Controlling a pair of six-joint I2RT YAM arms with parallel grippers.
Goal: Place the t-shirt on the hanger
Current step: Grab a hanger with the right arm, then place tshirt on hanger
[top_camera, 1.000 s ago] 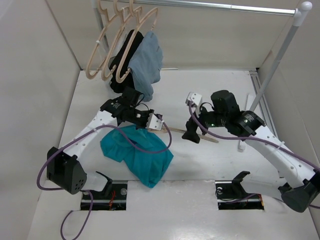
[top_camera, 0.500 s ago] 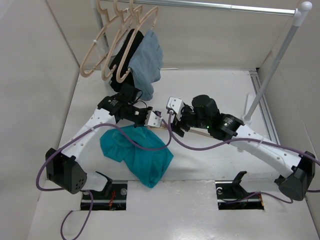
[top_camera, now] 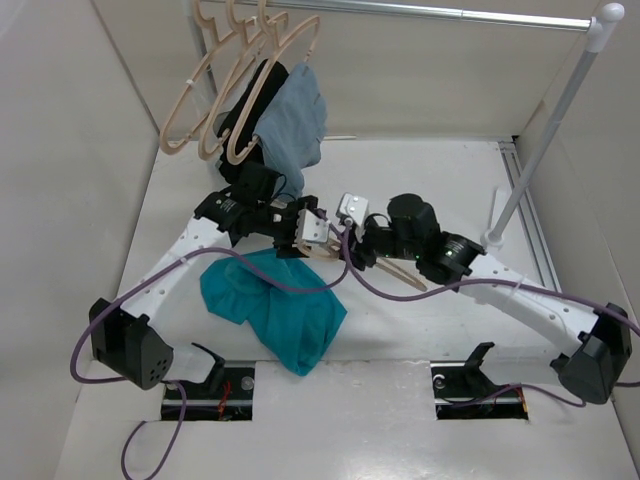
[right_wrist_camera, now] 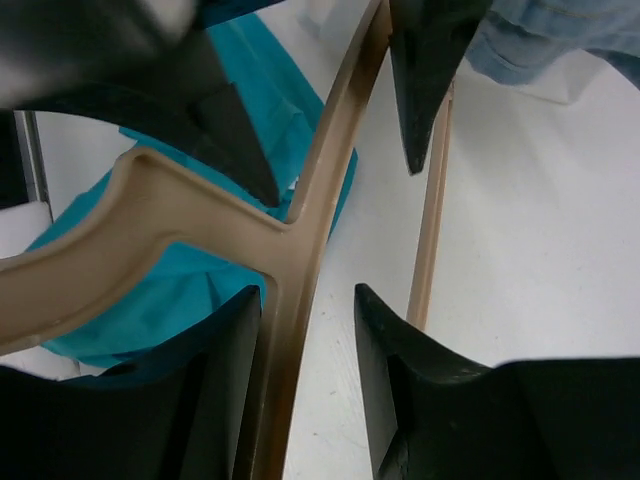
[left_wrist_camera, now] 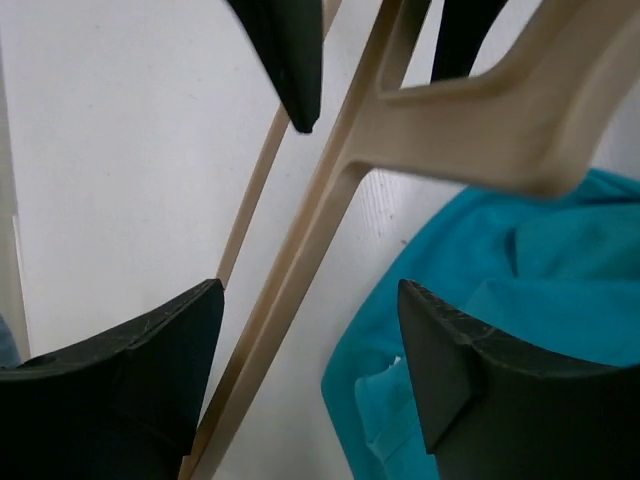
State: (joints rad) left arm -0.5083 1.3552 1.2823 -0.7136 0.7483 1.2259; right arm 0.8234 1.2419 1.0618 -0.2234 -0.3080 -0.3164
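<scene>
Two grippers meet at the centre of the overhead view around the hanger point(top_camera: 405, 275), whose long end runs toward the lower right. The left gripper point(left_wrist_camera: 310, 298) stands wide, the stem against one finger and clear of the other. The right gripper point(right_wrist_camera: 308, 292) is narrow about the stem, one side touching and a gap on the other; whether it clamps cannot be told. The t-shirt point(top_camera: 275, 305) lies crumpled on the table point(top_camera: 430, 180), lower left of centre.

table point(top_camera: 430, 180): white | walls point(top_camera: 420, 70): pale, plain | rail point(top_camera: 450, 13): metal, perhaps chrome | light: even
</scene>
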